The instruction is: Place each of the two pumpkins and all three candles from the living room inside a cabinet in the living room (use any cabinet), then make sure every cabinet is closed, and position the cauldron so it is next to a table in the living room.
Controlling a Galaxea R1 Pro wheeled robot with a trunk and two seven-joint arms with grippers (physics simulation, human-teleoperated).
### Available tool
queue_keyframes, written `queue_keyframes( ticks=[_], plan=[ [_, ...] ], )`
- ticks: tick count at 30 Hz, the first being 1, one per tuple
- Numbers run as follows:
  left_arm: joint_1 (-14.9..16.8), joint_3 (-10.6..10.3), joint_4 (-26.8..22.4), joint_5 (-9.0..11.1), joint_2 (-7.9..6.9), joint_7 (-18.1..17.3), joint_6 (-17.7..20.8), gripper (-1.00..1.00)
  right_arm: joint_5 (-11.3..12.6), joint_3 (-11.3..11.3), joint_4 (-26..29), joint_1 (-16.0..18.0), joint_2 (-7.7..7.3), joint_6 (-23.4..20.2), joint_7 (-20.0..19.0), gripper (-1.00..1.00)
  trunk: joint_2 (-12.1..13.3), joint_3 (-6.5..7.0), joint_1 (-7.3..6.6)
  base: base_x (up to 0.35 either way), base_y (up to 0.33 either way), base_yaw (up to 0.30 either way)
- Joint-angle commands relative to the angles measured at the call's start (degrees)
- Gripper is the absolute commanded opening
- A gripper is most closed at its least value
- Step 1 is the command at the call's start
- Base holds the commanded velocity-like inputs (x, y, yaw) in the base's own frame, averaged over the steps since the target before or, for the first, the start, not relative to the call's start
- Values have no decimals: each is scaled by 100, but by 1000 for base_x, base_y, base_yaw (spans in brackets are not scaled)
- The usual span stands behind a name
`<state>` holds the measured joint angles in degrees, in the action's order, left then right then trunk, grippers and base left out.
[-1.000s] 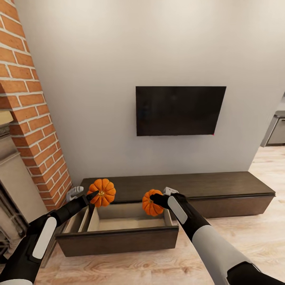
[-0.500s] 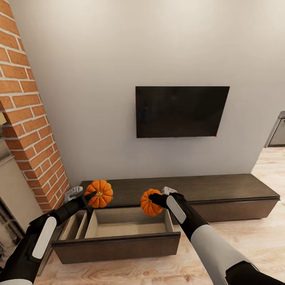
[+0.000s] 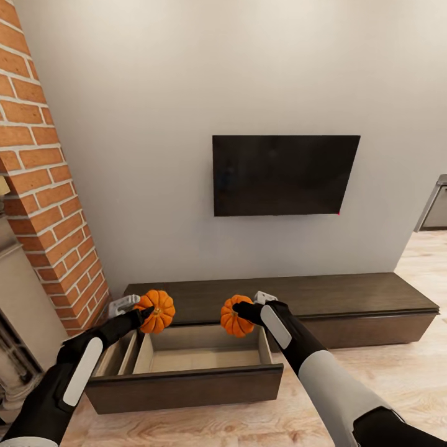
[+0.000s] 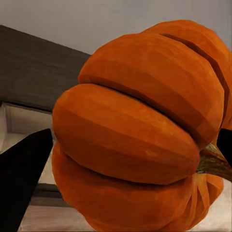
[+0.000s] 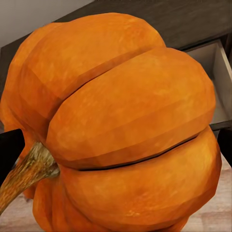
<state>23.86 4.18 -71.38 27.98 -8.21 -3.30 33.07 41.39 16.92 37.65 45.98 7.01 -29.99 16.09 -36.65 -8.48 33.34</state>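
2 pumpkins: 1 on the left [image 3: 156,310], seen close in the left wrist view [image 4: 140,130], and 1 on the right [image 3: 233,316], seen close in the right wrist view [image 5: 121,125]. 2 grippers, the left gripper [image 3: 144,312] and the right gripper [image 3: 243,311], each carrying 1 pumpkin. 1 long low cabinet [image 3: 347,298] with 1 drawer [image 3: 186,385] pulled out. 1 tv [image 3: 282,175] on the wall. 1 brick column [image 3: 43,186].

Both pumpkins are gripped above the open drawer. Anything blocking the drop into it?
Nothing visible. The left pumpkin and right pumpkin hang over the back corners of the pulled-out drawer of the cabinet, whose pale interior below looks bare.
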Motion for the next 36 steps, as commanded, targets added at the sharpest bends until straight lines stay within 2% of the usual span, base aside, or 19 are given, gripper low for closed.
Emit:
queue_keyframes(
  ticks=[1,4,8,16,34,36],
  plan=[
    [11,-45,0,-162,8,22,37,-100,62,22,8,6,-5,-7,61,-100,-9,-10,2,0,0,0],
    [19,-153,6,-436,17,58,44,-100,62,22,6,7,-6,-9,61,-100,-9,-10,2,0,0,0],
    [22,-196,9,-538,24,70,127,-100,62,22,6,7,-1,-14,61,-100,-9,-10,2,0,0,0],
    [25,-212,14,-564,22,22,344,-100,62,22,6,7,9,-16,61,-100,-9,-10,2,0,0,0],
    [23,-358,-14,-558,20,-30,366,-100,61,31,-3,7,78,-44,61,-100,-9,-10,2,96,7,0],
    [23,-458,-11,-560,20,-30,366,-100,62,31,-3,7,80,-47,61,-100,-9,-10,2,15,2,0]
  ],
)
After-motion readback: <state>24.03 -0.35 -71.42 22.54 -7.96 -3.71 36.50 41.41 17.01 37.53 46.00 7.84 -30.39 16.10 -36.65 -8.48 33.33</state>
